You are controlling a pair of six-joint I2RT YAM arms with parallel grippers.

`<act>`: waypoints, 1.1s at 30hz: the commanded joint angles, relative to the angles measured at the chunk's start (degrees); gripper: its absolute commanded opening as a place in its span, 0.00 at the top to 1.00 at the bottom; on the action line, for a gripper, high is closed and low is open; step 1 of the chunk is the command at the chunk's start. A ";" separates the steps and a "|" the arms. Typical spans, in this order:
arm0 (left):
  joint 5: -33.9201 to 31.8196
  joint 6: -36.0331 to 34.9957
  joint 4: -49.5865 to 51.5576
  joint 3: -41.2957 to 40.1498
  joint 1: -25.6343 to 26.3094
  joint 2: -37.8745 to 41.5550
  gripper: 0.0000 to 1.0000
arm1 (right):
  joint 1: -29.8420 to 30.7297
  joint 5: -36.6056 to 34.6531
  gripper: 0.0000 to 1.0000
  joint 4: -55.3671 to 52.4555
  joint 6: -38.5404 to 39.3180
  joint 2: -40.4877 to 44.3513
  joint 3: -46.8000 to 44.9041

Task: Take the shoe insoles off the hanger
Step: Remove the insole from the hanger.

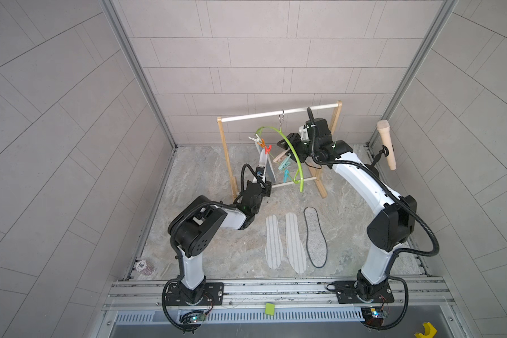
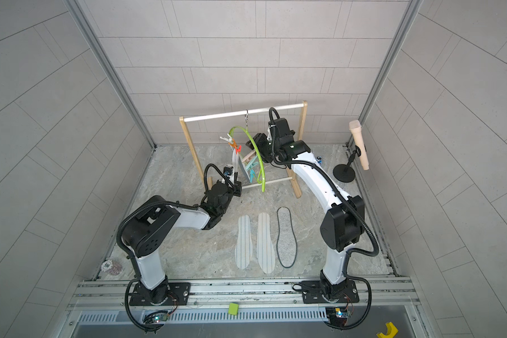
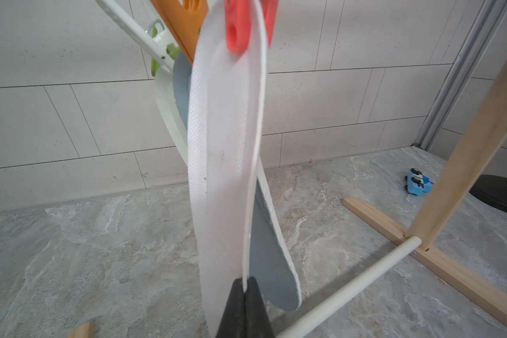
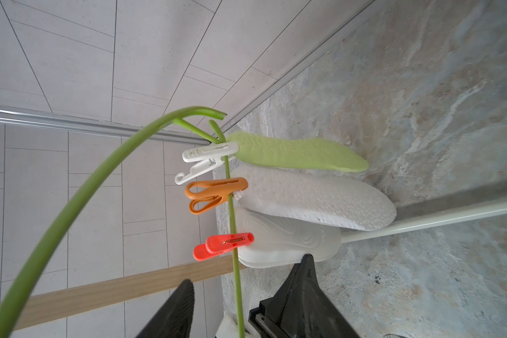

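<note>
White insole hung far-centre by red clothespin on lime-green hanger, lower tip clamped in left gripper, presumably for a downward pull; right gripper jaws parted astride hanger bar, likely to steady it. Three more insoles flat on near table.

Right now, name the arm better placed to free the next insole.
Left, I'd judge. The left tool is shut on the lower edge of the white insole hanging from the red clothespin, ready to pull down. The right tool stands open around the hanger.
</note>
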State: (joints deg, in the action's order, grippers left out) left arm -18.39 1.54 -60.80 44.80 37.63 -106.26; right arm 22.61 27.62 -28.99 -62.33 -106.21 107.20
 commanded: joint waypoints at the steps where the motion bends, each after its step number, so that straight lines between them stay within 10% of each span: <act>1: -1.55 -0.95 -0.64 -1.11 -0.32 1.98 1.00 | 0.64 2.15 0.39 -3.52 5.15 -0.75 3.33; 21: -3.97 -0.06 1.40 -0.74 -0.32 2.62 1.00 | -0.72 3.51 0.38 35.42 -3.88 8.43 -27.09; 33: -9.23 -4.75 2.96 0.81 -0.54 4.06 1.00 | -0.75 8.59 0.36 40.93 -4.17 5.43 -22.95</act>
State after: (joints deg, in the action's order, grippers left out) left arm -25.63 -1.04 -57.93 44.60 37.45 -104.01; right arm 21.37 34.54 9.15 -65.84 -100.03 82.30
